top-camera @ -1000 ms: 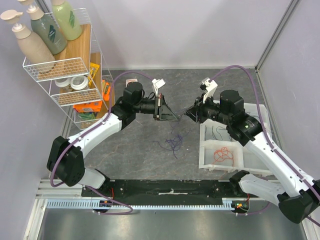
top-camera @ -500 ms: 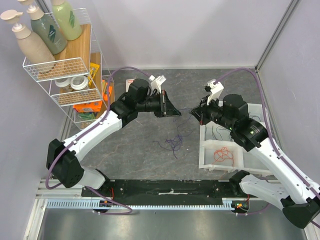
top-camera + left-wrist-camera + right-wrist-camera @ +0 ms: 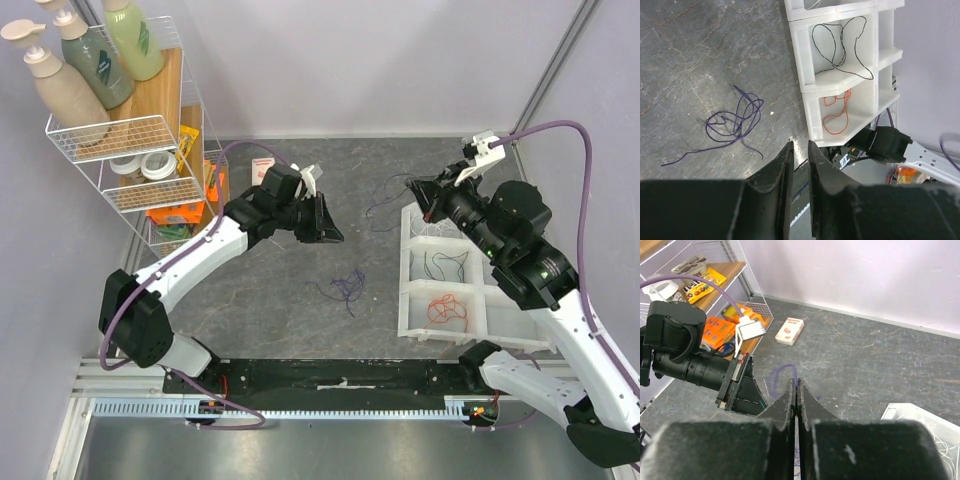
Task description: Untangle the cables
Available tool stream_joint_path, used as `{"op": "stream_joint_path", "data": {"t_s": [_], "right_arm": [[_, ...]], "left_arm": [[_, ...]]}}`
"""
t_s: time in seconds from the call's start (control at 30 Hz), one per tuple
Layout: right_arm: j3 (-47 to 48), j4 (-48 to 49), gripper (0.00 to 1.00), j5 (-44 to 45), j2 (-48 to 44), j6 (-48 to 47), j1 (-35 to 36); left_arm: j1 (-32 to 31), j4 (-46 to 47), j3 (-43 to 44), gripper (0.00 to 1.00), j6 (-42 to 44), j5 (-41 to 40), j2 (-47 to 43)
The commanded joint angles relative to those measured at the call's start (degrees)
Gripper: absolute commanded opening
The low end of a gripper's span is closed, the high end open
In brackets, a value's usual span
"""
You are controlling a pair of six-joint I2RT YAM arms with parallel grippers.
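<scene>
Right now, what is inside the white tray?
A dark cable in one compartment, an orange cable in the next. The right arm covers the white tray's right-hand compartments, so their contents cannot be seen.

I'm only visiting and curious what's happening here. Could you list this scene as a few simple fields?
Right pincer: shut on purple strand
Left pincer: slightly open, empty
Table: purple tangle lying loose
White tray: dark cable and orange cable, in separate compartments
</scene>
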Motion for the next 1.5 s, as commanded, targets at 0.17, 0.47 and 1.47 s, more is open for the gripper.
{"op": "stream_joint_path", "data": {"t_s": [0.17, 0.47, 1.47], "right_arm": [[0.8, -1.2, 0.00, -0.3, 0.2, 0.4, -0.1], [0.6, -0.8, 0.00, -7.2, 1.1, 0.3, -0.1], [0.2, -2.1, 0.00, 11.3, -2.6, -1.1, -0.1]], "left_arm": [[-0.2, 22.7, -7.7, 0.59, 3.5, 9.7, -11.0], [-0.1, 42.5, -10.8, 0.62, -4.2, 15.9, -11.7], [3.0, 26.1, -11.5, 0.02, -8.1, 1.5, -8.9]]}}
